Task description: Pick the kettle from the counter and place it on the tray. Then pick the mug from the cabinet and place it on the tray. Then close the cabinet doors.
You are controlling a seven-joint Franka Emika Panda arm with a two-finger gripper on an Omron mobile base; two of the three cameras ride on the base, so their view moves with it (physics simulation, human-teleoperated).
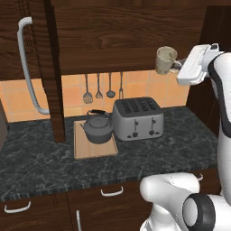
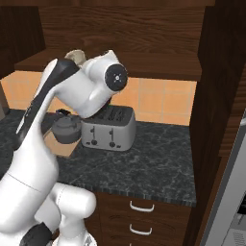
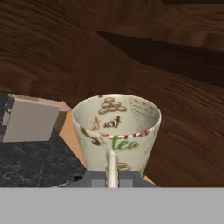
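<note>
The kettle [image 1: 98,127] already sits on the tray [image 1: 94,151], which lies flat on the dark tabletop [image 1: 149,158] just beside the silver toaster [image 1: 137,118], so the first part of the task looks finished. The mug [image 1: 165,60] is out of the cabinet [image 1: 103,38] and hangs in the air above and to the right of the toaster, well apart from the tray, carried by the gripper [image 1: 177,66]. In the hand view the mug [image 3: 116,131] stands upright with its open mouth in sight, and its handle runs down between the two dark fingers [image 3: 94,178], which appear to pinch it narrowly; contact looks firm, though the tips themselves are partly cut off. By my reading the second step is about midway: the mug is lifted and has yet to be brought leftward and down onto the bare front part of the tray, next to the kettle. The left cabinet door [image 1: 27,67] with its long bar handle [image 1: 28,67] stands open, so closing the doors is still left to do.
</note>
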